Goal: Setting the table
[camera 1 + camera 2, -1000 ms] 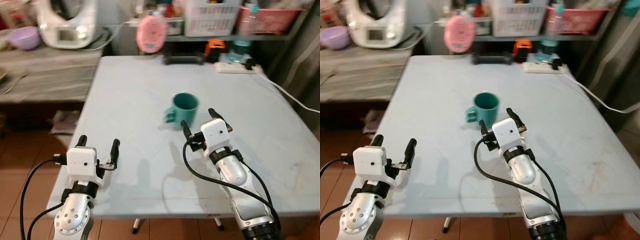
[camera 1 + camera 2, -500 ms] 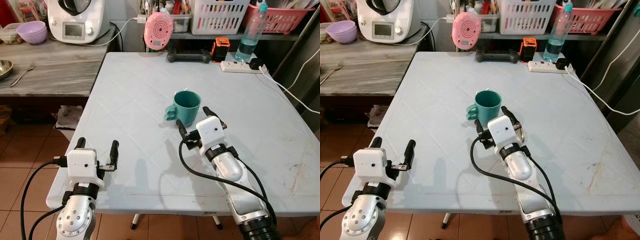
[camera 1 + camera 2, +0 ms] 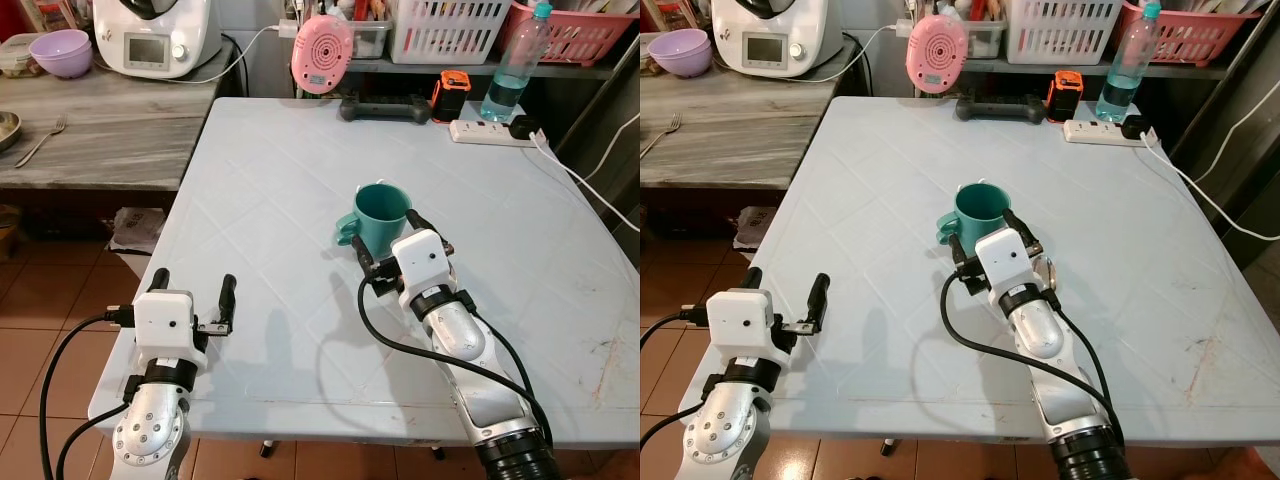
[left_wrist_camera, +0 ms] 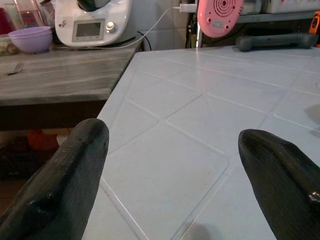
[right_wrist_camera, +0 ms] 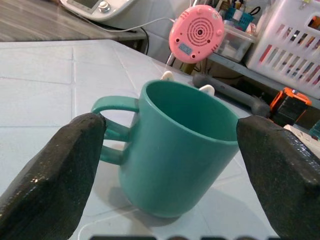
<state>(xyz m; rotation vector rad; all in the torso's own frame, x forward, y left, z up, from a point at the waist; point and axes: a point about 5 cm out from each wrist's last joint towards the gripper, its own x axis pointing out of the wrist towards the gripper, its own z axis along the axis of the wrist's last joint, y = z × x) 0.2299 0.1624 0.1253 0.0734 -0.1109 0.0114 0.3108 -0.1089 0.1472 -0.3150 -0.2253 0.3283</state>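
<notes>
A teal mug point(image 3: 383, 210) stands upright near the middle of the pale grey table point(image 3: 270, 170), its handle pointing to my left. My right gripper point(image 3: 394, 241) is open just in front of the mug, one black finger below the handle and the other by the mug's right side. In the right wrist view the mug point(image 5: 180, 150) sits between the spread fingertips point(image 5: 75, 150), with no clear gap on either side. My left gripper point(image 3: 193, 290) hovers open over the table's near left corner with nothing between its fingers point(image 4: 70, 170).
At the table's far edge are a pink round device point(image 3: 322, 52), a dark dumbbell point(image 3: 380, 108), an orange box point(image 3: 450, 95), a power strip point(image 3: 490, 130) with its cable, and a water bottle point(image 3: 512, 60). On the left, a wooden counter point(image 3: 100, 140) holds a white kitchen machine and a purple bowl.
My right gripper has stayed close to the mug, and its fingers now stand on either side of it. The camera view has shifted. The left gripper has stayed put.
</notes>
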